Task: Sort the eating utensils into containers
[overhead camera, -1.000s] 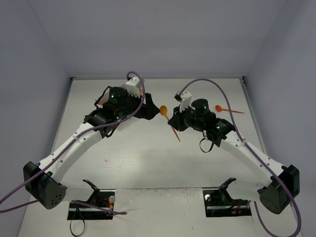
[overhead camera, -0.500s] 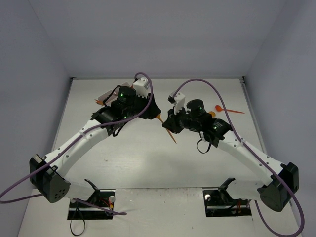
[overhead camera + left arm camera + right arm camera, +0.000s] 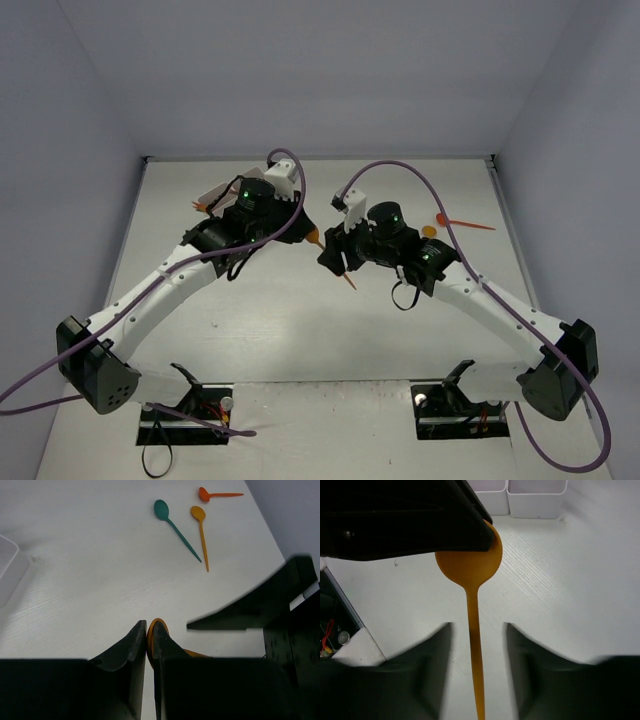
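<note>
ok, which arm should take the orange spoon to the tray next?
Left. The left gripper is shut on the spoon at its bowl, while the right gripper stands open around the handle without touching it. The tray also lies by the left arm.

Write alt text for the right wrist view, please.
An orange spoon runs up mid-frame, the top of its bowl pinched by the left gripper, a dark mass across the top left. The right gripper stands open either side of the handle, not touching it. Two white tray compartments sit behind on the table.
</note>
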Available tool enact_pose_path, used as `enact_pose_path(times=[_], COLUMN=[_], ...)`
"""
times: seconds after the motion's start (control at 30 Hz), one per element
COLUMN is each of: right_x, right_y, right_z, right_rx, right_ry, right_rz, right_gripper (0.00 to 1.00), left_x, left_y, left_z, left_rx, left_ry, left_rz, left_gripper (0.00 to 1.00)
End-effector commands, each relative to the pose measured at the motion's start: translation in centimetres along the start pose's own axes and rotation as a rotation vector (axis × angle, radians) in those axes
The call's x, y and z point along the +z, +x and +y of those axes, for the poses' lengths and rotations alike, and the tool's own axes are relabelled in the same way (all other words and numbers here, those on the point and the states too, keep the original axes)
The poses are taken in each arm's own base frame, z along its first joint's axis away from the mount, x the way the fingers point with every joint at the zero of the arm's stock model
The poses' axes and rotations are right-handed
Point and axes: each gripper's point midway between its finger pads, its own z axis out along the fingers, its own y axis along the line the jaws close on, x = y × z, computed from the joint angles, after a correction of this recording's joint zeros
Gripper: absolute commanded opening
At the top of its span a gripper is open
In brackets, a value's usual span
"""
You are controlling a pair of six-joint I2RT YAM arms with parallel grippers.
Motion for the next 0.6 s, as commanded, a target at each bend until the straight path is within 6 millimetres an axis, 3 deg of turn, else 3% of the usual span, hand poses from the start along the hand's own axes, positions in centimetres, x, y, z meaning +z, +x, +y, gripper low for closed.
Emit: enact_pose_path(times=[0.0,0.03,0.13,0.4,0.57], right_x=[0.3,0.4,0.4,-1.8,-3.3], right_y=[-3.3,-3.2,-2.9,-1.9,-0.8], right_z=[-0.5,-0.7,-1.7,-6.8,-9.3], right_rx=[-0.010,-0.003,0.021,0.110,0.176], right_ry=[0.044,0.056,0.115,0.340,0.387], right_rz=[-0.087,-0.085,-0.081,-0.094,-0.096], right_gripper=[0.73,0.81,0.89,0.93,0.93], left_x=[-2.9,-3.3,-4.7,-10.2,-12.8], left_y=[-2.6,-2.7,-2.8,-4.5,-5.2], left_z=[0.8,1.6,4.8,15.2,20.2], left_rx=[0.016,0.021,0.039,-0.005,-0.059], left_ry=[-0.085,-0.128,-0.289,-0.779,-0.989], left_rz=[-0.121,-0.136,-0.178,-0.327,-0.406], left_gripper=[0.00,0.00,0.00,0.00,0.00])
